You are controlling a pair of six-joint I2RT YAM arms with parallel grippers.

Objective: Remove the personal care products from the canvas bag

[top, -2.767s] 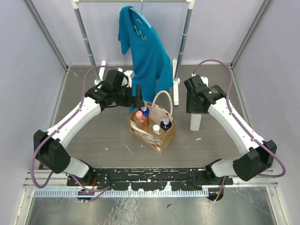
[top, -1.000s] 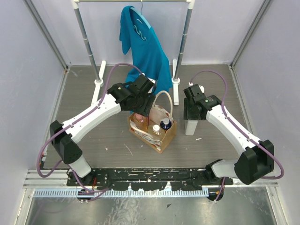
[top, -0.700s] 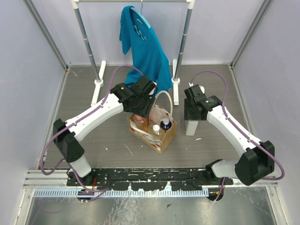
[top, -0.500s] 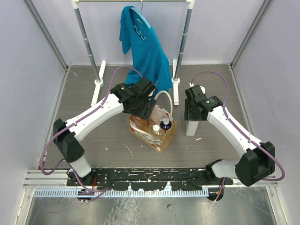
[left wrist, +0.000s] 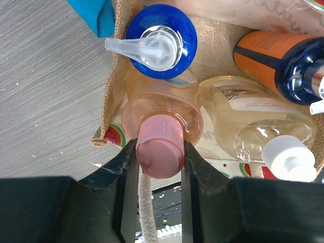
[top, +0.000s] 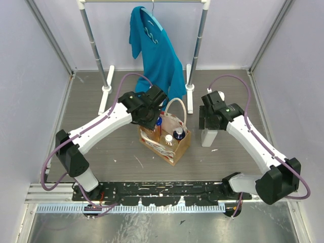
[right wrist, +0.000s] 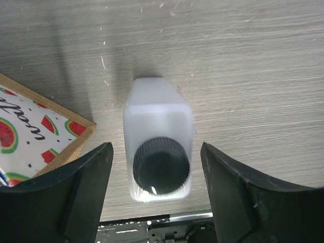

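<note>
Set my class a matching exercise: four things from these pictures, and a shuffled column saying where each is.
1 pink-capped bottle
2 white bottle
3 teal garment
4 orange bottle

A hanging on the rack
B standing on the table beside the canvas bag
C inside the canvas bag, ungripped
D cap clamped by the left gripper

Pairs: 1-D, 2-B, 3-A, 4-C

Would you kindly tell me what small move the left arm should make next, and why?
Probably a short straight lift: the left gripper looks closed on the pink-capped clear peach bottle, which sits inside the tan canvas bag beside a blue-capped pump bottle.
</note>
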